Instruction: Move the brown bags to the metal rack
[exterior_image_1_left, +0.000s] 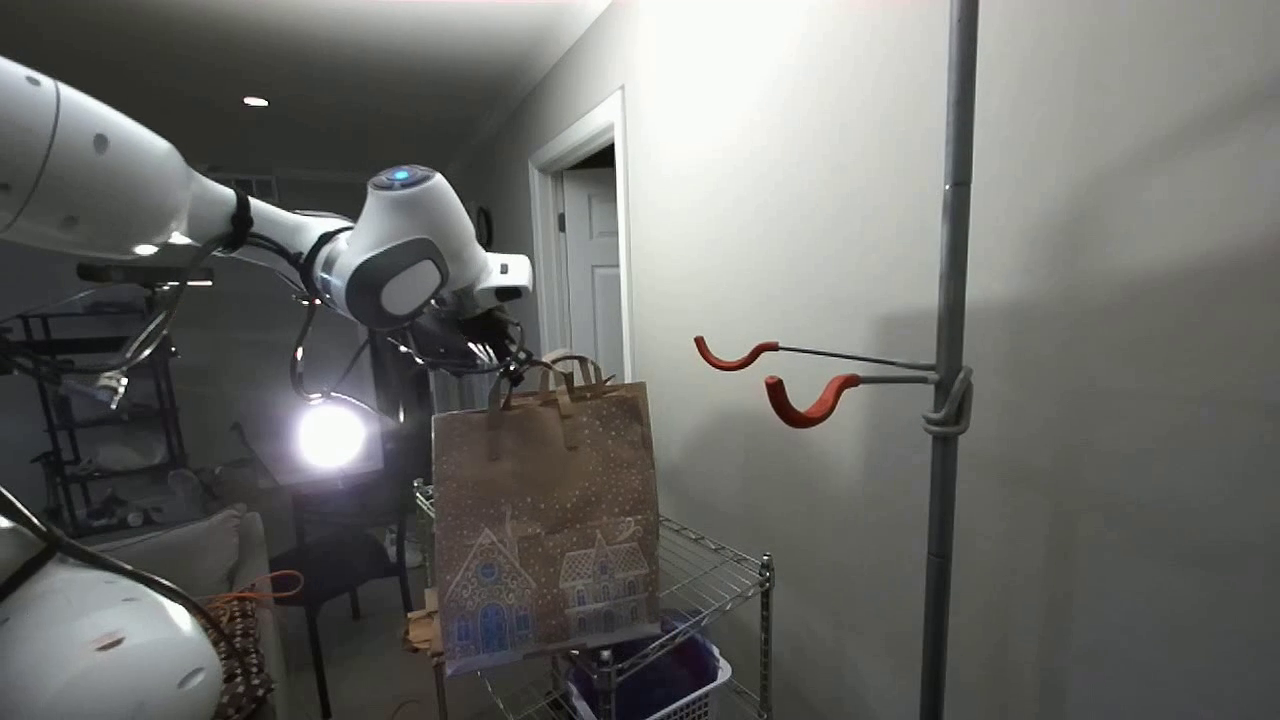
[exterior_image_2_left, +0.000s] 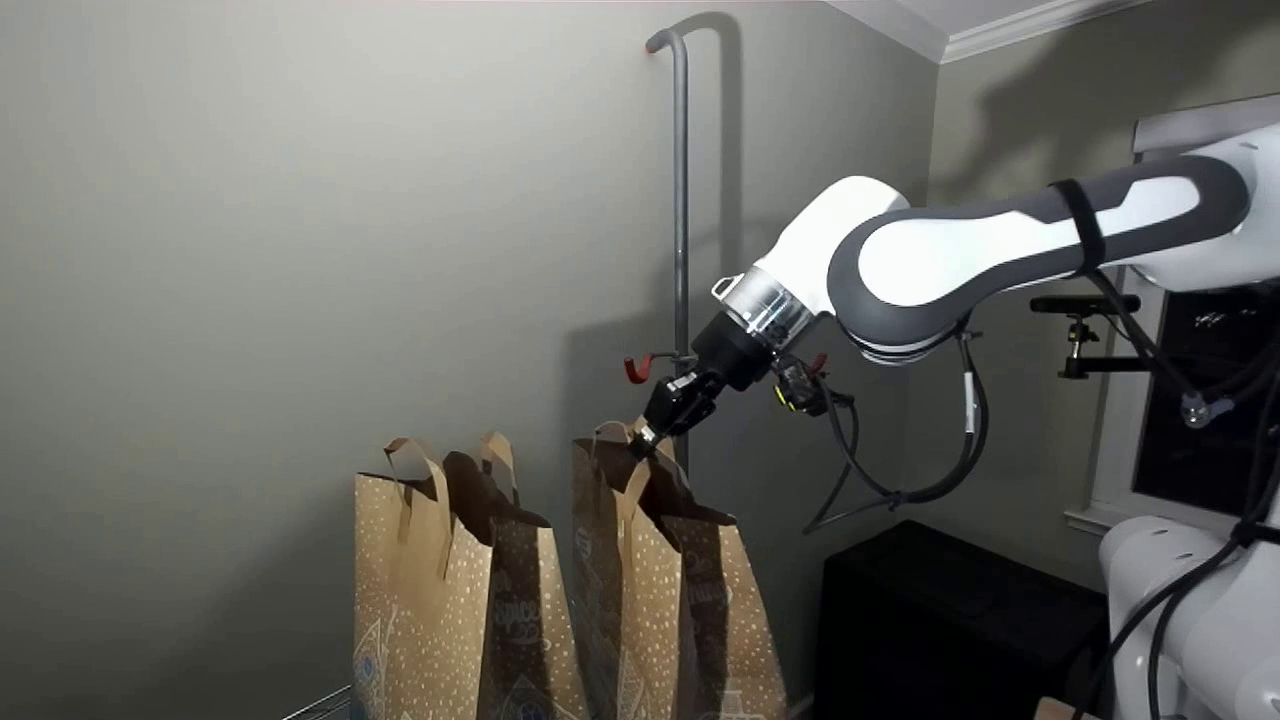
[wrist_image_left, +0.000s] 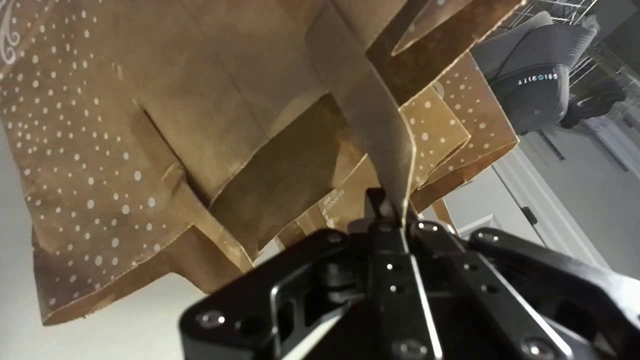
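Two brown paper bags with white dots show in an exterior view. One bag (exterior_image_2_left: 440, 590) stands at the left and the held bag (exterior_image_2_left: 650, 600) is at the right, close beside it. My gripper (exterior_image_2_left: 645, 442) is shut on a paper handle (wrist_image_left: 370, 115) of the held bag; the fingertips (wrist_image_left: 400, 215) pinch it in the wrist view. In an exterior view the held bag (exterior_image_1_left: 545, 540) hangs slightly tilted before the metal wire rack (exterior_image_1_left: 715, 565), hiding most of the farther bag. I cannot tell whether its bottom touches the shelf. The gripper also shows there (exterior_image_1_left: 515, 372).
A grey pole (exterior_image_1_left: 950, 250) with red hooks (exterior_image_1_left: 815, 405) stands by the wall. A white basket (exterior_image_1_left: 700, 695) with something purple sits on the rack's lower level. A dark grey item with lettering (wrist_image_left: 535, 90) shows in the wrist view. A black box (exterior_image_2_left: 950, 620) stands near the arm.
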